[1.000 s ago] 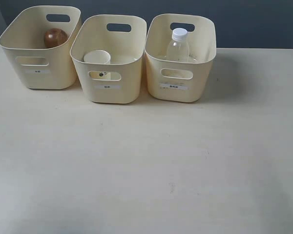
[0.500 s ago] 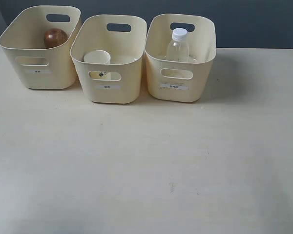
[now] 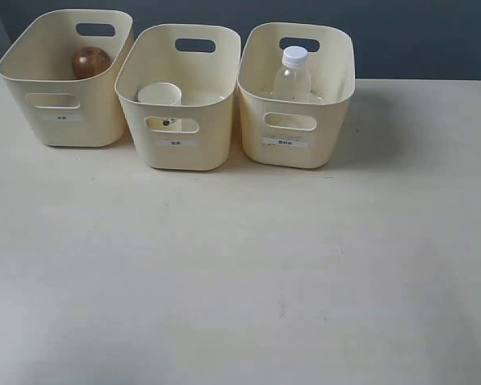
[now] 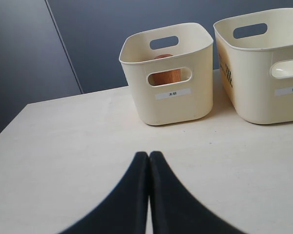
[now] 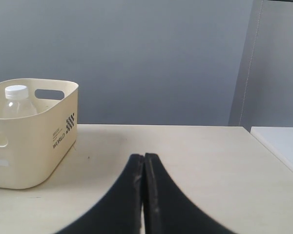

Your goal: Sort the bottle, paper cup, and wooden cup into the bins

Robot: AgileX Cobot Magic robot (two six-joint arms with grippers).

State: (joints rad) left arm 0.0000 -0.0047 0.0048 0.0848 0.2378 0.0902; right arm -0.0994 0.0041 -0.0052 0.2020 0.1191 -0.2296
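Note:
Three cream bins stand in a row at the back of the table. The wooden cup (image 3: pixel 90 62) rests in the left bin (image 3: pixel 64 120), the paper cup (image 3: pixel 159 95) in the middle bin (image 3: pixel 180 152), and the bottle (image 3: pixel 292 75) stands upright in the right bin (image 3: pixel 293 152). Neither arm shows in the exterior view. My left gripper (image 4: pixel 149 155) is shut and empty, well above the table short of the left bin (image 4: pixel 178 105), where the wooden cup (image 4: pixel 165 75) shows through the handle cutout. My right gripper (image 5: pixel 144 157) is shut and empty, off to the side of the right bin (image 5: pixel 34 161) holding the bottle (image 5: pixel 17 102).
The cream table (image 3: pixel 240 273) stretches in front of the bins. A dark blue-grey wall (image 3: pixel 417 36) stands behind it. In the right wrist view the table's edge (image 5: pixel 278 156) runs close by, with a white surface beyond.

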